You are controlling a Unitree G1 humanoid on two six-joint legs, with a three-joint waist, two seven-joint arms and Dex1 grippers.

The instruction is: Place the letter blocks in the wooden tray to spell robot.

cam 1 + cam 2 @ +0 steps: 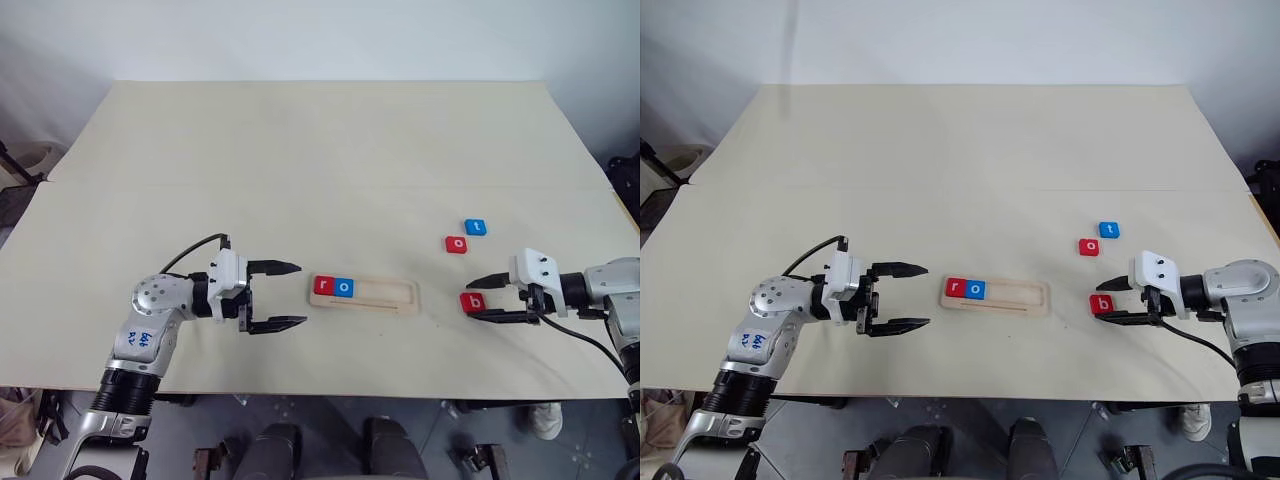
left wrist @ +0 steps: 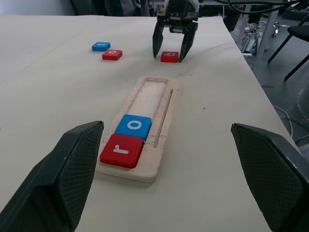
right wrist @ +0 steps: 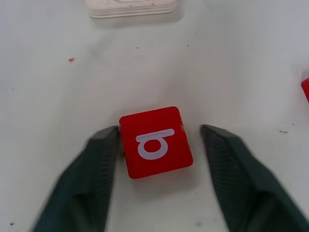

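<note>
Blocks: two in tray [image 1: 400,299], three outside

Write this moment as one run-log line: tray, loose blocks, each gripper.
tray: r, o in | loose: b, red o, t | right gripper: open, straddling b | left gripper: open, empty

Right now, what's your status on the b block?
Right gripper straddling red b block, jaws not yet closed. Left gripper open beside wooden tray. Red r, blue o seated. Path to the tray unobstructed.
</note>
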